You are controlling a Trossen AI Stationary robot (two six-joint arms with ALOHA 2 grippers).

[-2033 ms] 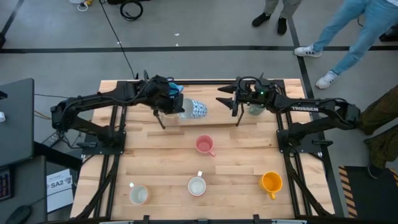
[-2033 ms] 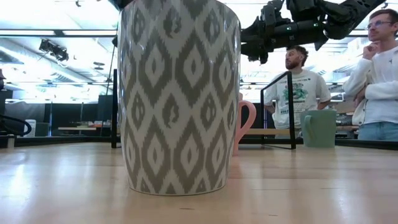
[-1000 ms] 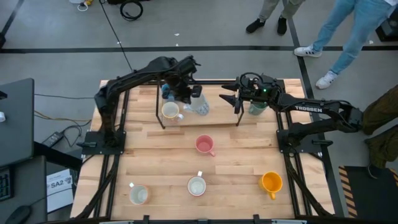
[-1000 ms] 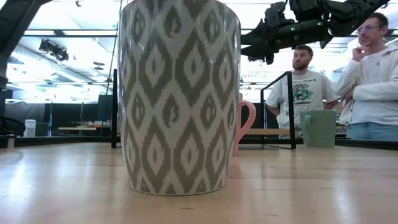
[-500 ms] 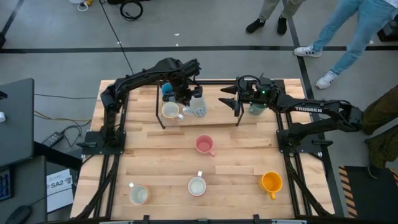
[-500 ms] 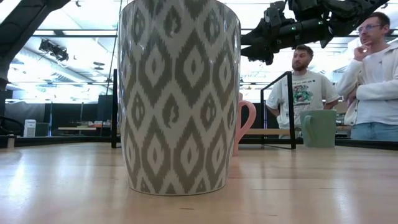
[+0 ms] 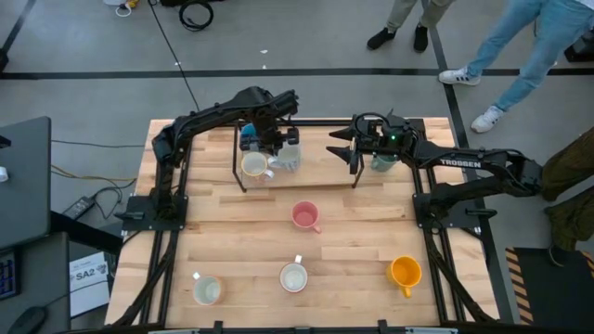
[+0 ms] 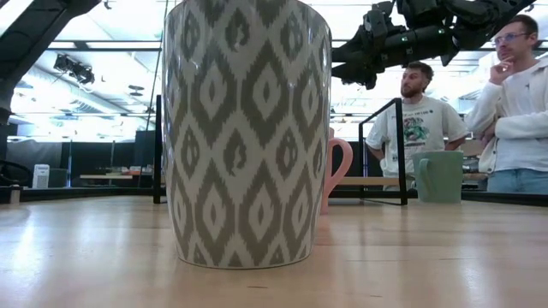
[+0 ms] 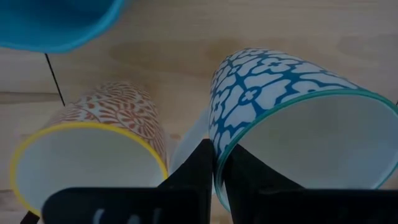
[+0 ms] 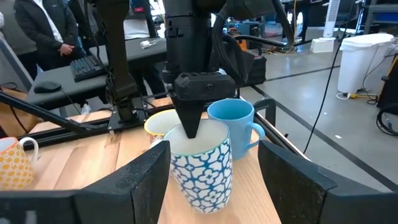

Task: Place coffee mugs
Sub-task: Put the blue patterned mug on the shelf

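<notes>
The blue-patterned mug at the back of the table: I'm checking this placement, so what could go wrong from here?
1. The left end effector pinches only the rim of the blue-patterned mug, so the mug could tilt or slip.
2. The yellow-rimmed mug and the plain blue mug stand right beside it, so any swing or careless withdrawal could knock them.

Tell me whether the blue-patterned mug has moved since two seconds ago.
Yes. In the high view the blue-patterned mug, pinched at its rim by the left gripper, now stands upright nearer the yellow-rimmed mug; earlier it lay tilted farther right.
</notes>
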